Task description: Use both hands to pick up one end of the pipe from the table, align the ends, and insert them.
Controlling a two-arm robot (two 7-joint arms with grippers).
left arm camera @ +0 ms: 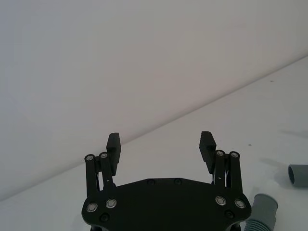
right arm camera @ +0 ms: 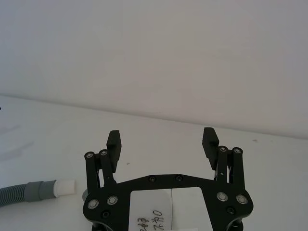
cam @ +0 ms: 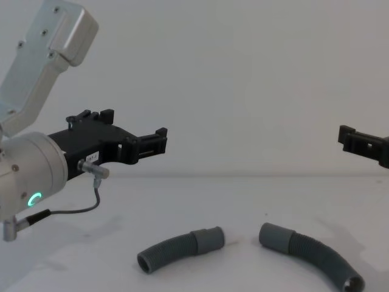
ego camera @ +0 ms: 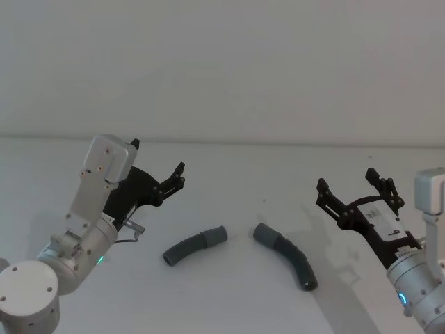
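Left gripper and right gripper hover spread wide, holding nothing. I count two hose pieces, left piece and right piece, on the table between them, cuffs facing, slightly apart. My right wrist view adds a whitish tip on one cuff; white tabletop surrounds both.

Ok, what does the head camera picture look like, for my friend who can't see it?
Two curved dark-grey corrugated hose pieces, the left piece and the right piece, lie apart on a white table, smooth cuffed ends pointing toward each other. The left gripper and right gripper are open and empty, one to each side.
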